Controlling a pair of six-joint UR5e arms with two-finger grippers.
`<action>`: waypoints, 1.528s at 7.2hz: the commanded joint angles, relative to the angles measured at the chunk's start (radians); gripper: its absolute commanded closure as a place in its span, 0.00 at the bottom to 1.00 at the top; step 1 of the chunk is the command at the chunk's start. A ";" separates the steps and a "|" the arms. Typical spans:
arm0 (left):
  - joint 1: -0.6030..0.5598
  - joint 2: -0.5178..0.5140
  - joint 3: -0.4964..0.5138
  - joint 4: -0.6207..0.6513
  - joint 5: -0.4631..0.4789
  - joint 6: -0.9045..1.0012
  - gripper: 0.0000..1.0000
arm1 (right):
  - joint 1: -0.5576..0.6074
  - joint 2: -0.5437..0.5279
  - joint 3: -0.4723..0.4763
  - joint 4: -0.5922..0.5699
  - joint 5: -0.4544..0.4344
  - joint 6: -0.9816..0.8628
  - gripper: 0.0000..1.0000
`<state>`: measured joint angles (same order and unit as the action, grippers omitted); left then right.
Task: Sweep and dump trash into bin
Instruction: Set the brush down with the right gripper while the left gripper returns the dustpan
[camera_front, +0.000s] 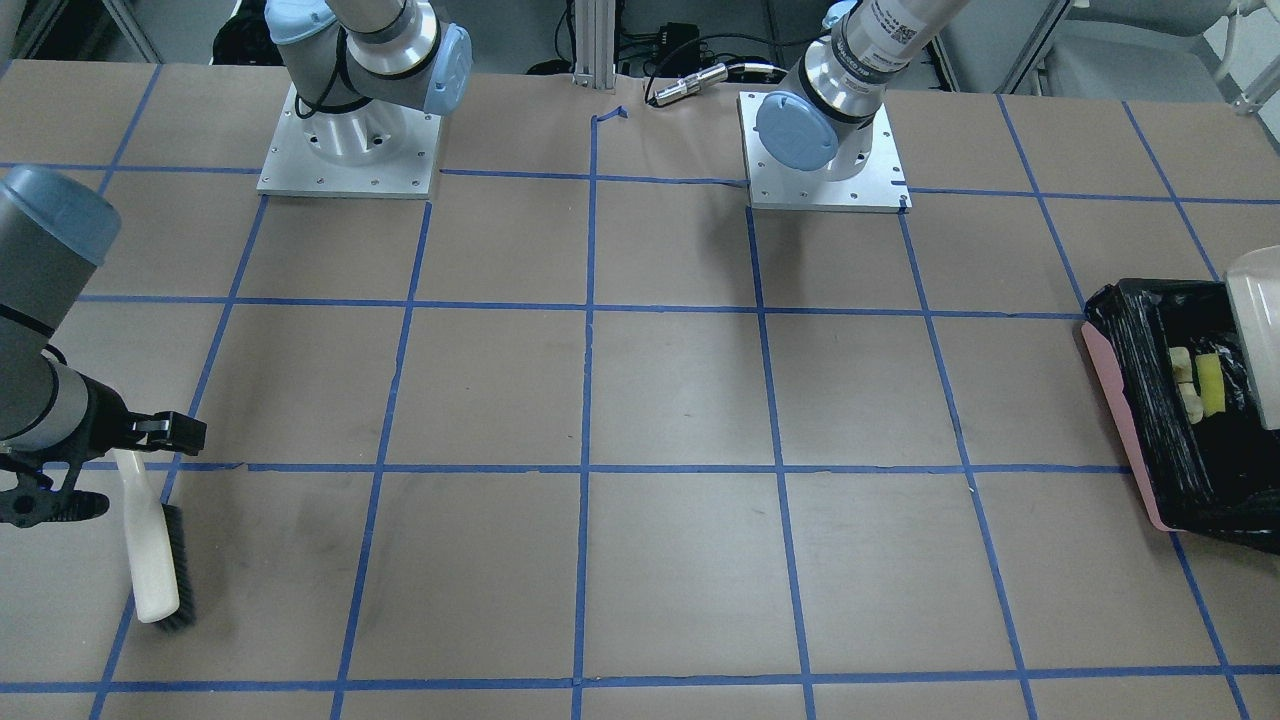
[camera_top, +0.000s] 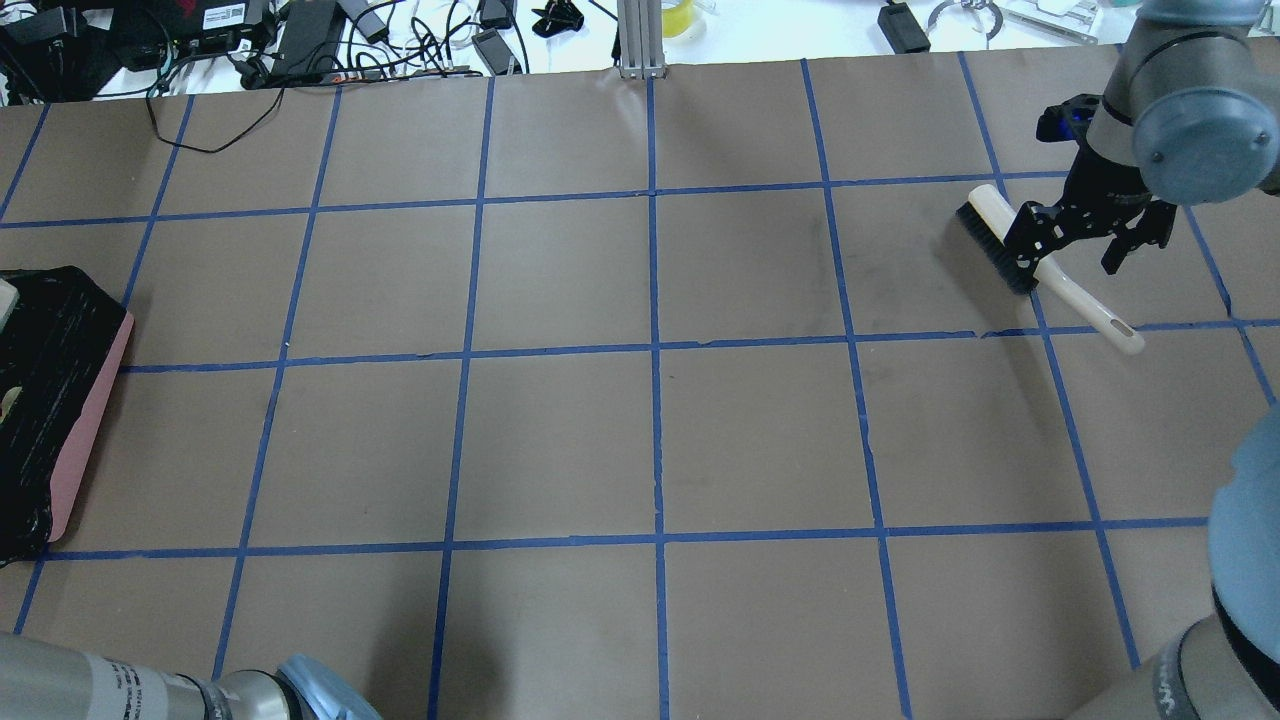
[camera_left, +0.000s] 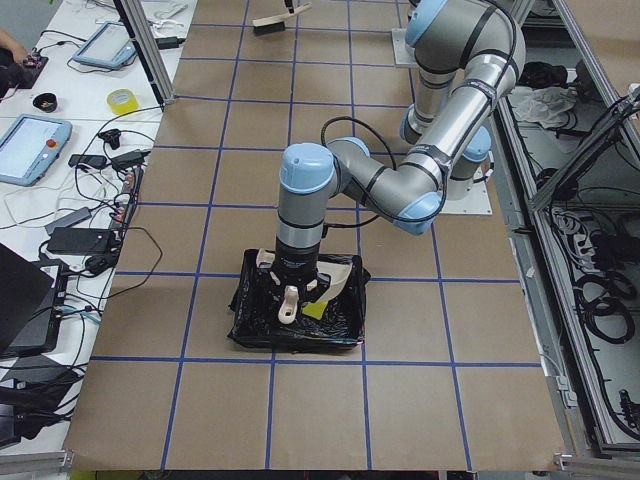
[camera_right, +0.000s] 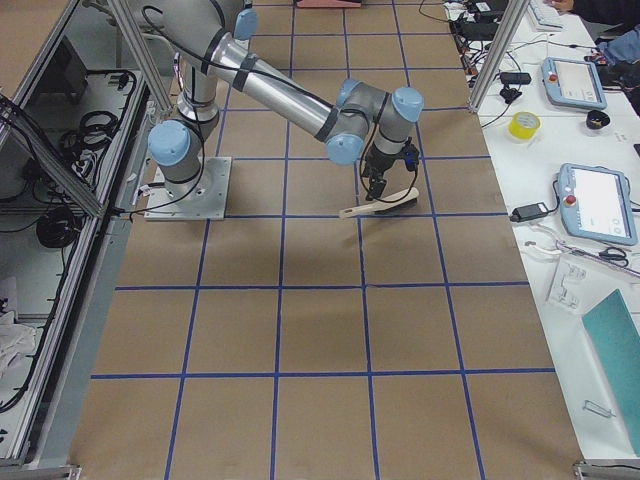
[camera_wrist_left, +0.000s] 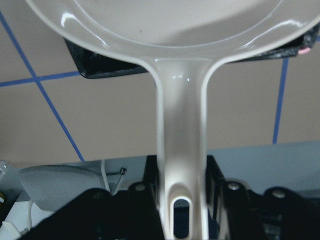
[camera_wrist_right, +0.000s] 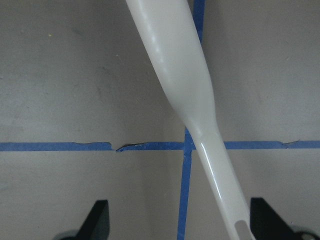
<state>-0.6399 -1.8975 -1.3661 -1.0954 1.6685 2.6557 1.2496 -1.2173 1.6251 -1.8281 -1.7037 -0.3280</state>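
Note:
The bin (camera_front: 1130, 430), pink-sided and lined with a black bag, stands at the table's end; it also shows in the overhead view (camera_top: 90, 420) and the left side view (camera_left: 250, 325). Trash lies inside it: a yellow-green sponge wedge (camera_front: 1210, 385) and pale golden pieces (camera_front: 1185, 380). My left gripper (camera_wrist_left: 182, 200) is shut on the handle of the cream dustpan (camera_wrist_left: 182, 125), held tilted over the bin (camera_left: 340, 278). The cream brush (camera_top: 1040, 265) lies on the table. My right gripper (camera_top: 1080, 250) is open, its fingers apart on either side of the brush handle (camera_wrist_right: 200, 110).
The two arm bases (camera_front: 350, 140) stand at the table's robot side. Cables and gear (camera_top: 300, 40) lie beyond the far edge. Blue tape lines (camera_front: 585, 470) mark a grid on the brown table top.

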 joint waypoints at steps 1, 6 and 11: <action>-0.122 0.009 0.013 -0.160 -0.082 -0.202 1.00 | -0.001 -0.111 -0.071 0.135 0.006 0.100 0.00; -0.514 -0.150 -0.031 -0.147 -0.214 -0.662 1.00 | 0.224 -0.199 -0.192 0.175 0.064 0.379 0.00; -0.685 -0.244 -0.054 -0.043 -0.106 -0.764 1.00 | 0.275 -0.251 -0.156 0.188 0.084 0.491 0.00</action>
<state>-1.3052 -2.1321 -1.4084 -1.1645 1.5153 1.8851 1.5185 -1.4443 1.4520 -1.6415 -1.6225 0.1596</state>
